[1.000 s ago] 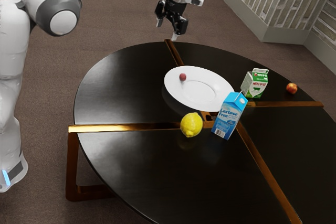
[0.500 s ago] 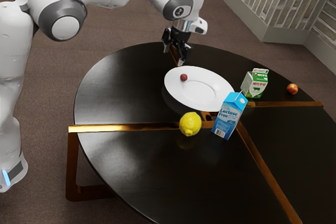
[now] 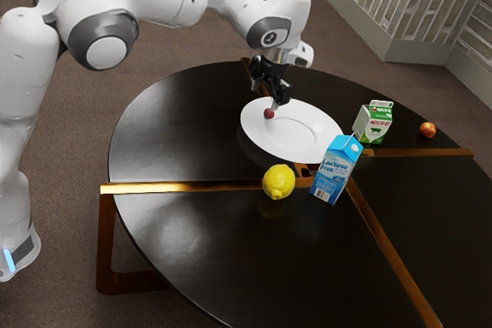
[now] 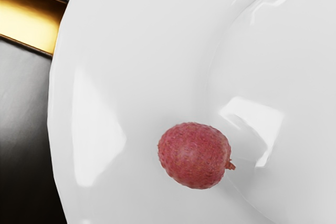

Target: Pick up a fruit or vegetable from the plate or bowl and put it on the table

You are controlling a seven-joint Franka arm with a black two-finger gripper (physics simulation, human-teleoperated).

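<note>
soft sheen on table [image 3: 173, 128] | brass strip [image 3: 177, 187] glaring | wrist view: plate [image 4: 136, 51] bright, hard-edged white glints

1 lychee [image 3: 269, 114] on 1 plate [image 3: 296, 136], upon the table [image 3: 192, 243]
In the exterior view, the lemon [image 3: 278, 181] lies before the plate; right of the lemon, the near carton [image 3: 332, 174]; right of the plate, the far carton [image 3: 374, 123], then the apple [image 3: 427, 130].

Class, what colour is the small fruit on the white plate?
The fruit is pinkish red, seen best in the wrist view.
</note>
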